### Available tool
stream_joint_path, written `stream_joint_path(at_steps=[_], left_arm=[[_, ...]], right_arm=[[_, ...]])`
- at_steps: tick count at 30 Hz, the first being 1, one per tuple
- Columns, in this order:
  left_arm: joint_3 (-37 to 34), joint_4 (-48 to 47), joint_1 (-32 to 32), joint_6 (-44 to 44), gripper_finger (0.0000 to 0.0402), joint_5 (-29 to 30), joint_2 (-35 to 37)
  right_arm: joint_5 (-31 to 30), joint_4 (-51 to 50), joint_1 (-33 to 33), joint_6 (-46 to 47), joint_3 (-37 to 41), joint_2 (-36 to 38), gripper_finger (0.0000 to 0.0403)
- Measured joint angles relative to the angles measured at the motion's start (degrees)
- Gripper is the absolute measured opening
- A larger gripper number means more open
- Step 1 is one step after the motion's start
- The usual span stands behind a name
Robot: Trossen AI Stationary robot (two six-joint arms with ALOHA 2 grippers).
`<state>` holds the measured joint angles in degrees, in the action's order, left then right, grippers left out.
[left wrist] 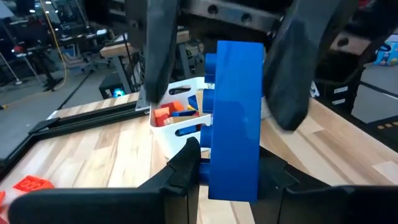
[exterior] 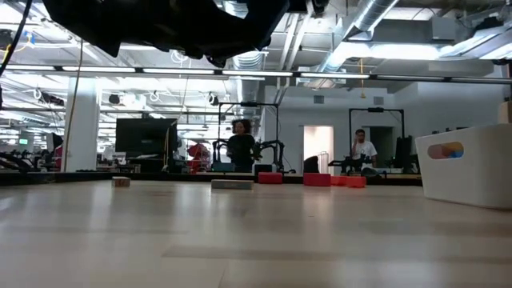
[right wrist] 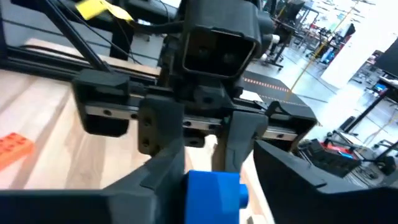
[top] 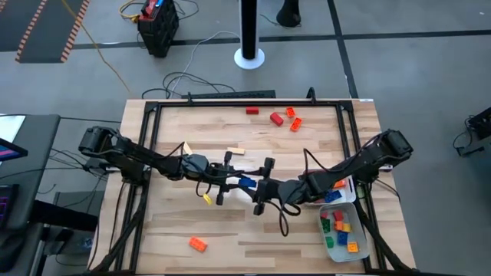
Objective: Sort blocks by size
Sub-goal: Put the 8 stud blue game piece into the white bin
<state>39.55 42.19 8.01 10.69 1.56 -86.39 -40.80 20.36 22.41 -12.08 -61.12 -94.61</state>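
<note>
A blue oblong block (top: pixel 245 182) is in the air above the table's middle, between my two grippers. My left gripper (top: pixel 231 179) reaches in from the table's left and is shut on it. My right gripper (top: pixel 263 193) reaches in from the right, open. Its fingers (left wrist: pixel 160 56) stand on either side of the block's other end (left wrist: pixel 239 68), with a gap showing on the studded side. The block also shows between my right gripper's own fingers in the right wrist view (right wrist: pixel 212 193). Other blocks lie loose on the table or in the white trays. My left gripper pinches the blue block's end nearest to it (left wrist: pixel 233 177) between its two fingers (left wrist: pixel 186 169), one on the studded face and one on the opposite face. The fingers come about level from the table's left, along the block. The block is lifted clear of the table.
A white tray (top: pixel 360 247) with several blocks stands at the near right; a second tray (top: pixel 347 201) lies under my right arm. Red and orange blocks (top: pixel 276 118) lie at the far edge, tan blocks (top: pixel 235 151) mid-table, an orange one (top: pixel 198 244) nearer.
</note>
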Motion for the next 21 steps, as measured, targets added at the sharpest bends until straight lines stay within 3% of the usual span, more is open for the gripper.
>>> stream_joint_path(at_steps=[4,9,15,18,21], left_arm=[[0.0,1.0,0.5,0.0,0.0089,0.0,0.0],[0.0,0.7,0.6,-0.8,0.0091,0.1,0.0],[0.0,0.1,0.5,-3.9,0.0152,2.5,0.0],[0.0,-4.0,0.5,-4.6,0.0198,5.5,0.9],[0.0,-10.2,-0.1,-4.7,0.0231,6.6,2.8]], right_arm=[[0.2,-0.2,0.0,0.0,0.0,0.0,0.0204],[1.3,-2.7,-0.3,1.6,0.0,0.1,0.0115],[0.6,-7.1,-0.8,3.1,-0.1,0.4,0.0115],[0.2,-20.6,-0.2,8.7,-2.2,2.4,0.0115],[0.2,-41.9,0.6,21.3,-6.5,5.2,0.0115]])
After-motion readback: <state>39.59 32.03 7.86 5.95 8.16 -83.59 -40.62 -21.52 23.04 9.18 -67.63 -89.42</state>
